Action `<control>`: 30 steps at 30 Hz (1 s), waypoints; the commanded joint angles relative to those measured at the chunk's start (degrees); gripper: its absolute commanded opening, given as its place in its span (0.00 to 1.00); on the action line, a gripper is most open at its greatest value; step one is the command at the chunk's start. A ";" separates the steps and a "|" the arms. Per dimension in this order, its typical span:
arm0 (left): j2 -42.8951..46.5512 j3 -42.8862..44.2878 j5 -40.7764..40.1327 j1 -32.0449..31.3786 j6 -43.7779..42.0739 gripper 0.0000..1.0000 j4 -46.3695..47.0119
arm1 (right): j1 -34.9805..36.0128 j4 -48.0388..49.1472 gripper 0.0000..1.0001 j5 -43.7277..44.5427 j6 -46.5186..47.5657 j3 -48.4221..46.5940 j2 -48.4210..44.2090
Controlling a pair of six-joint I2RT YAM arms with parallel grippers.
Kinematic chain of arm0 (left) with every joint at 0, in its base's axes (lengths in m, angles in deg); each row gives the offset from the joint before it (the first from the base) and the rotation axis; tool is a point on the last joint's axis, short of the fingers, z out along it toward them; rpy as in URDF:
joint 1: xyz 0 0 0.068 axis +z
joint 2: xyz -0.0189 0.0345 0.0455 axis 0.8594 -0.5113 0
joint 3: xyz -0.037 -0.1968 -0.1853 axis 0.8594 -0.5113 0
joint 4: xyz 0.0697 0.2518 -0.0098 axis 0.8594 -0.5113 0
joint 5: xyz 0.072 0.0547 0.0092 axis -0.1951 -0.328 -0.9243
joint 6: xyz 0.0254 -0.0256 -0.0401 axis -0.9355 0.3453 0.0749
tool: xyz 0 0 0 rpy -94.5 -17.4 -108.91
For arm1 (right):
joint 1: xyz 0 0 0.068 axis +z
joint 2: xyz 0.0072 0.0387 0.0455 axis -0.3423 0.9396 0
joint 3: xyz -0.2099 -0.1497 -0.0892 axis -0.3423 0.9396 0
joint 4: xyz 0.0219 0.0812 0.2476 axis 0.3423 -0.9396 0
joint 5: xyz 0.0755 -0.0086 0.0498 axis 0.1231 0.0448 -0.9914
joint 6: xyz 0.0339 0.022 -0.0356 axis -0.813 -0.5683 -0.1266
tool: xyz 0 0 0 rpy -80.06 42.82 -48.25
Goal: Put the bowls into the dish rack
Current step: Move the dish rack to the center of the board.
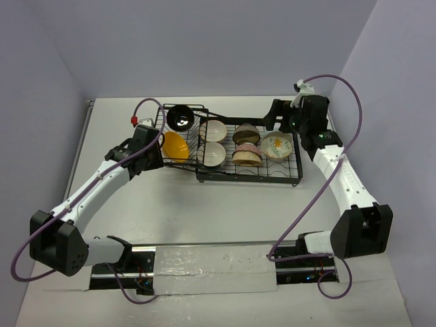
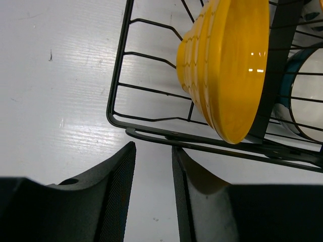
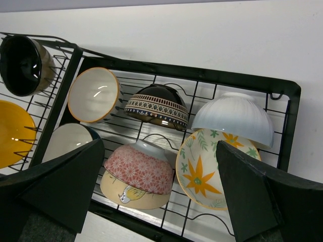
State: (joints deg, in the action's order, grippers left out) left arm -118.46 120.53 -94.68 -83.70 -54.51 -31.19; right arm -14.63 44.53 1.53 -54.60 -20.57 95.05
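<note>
**Loading stage, judged near complete.** Every bowl I can see sits in the dish rack. The orange-yellow bowl stands on edge, propped between the basket wires, probably to drain. My left gripper sits just outside the rack's corner over the desk, jaws slightly apart and empty. My right gripper hovers above the tray section, jaws wide apart and empty. Below it, the flower-painted bowl leans against the inverted white ribbed bowl.

yellow bowl cropped above, dish rack cropped
</note>
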 commanded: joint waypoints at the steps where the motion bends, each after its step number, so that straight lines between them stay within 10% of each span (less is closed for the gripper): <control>1: 0.85 1.82 -2.97 0.19 -0.48 0.40 1.50 | 0.41 1.26 1.00 -1.57 -0.24 -2.62 0.80; 14: 1.11 0.77 -5.35 0.10 0.83 0.38 3.70 | 0.67 1.18 1.00 -10.00 -0.15 -3.59 1.86; 30: 11.04 -0.55 -9.57 0.01 0.66 0.35 7.48 | 15.35 -21.32 1.00 -9.83 -1.82 -32.65 26.79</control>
State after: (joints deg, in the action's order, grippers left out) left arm -108.97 120.40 -102.20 -83.70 -54.25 -26.69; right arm -0.05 28.62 -7.38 -55.64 -46.72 117.45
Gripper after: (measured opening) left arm 0.345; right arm 0.997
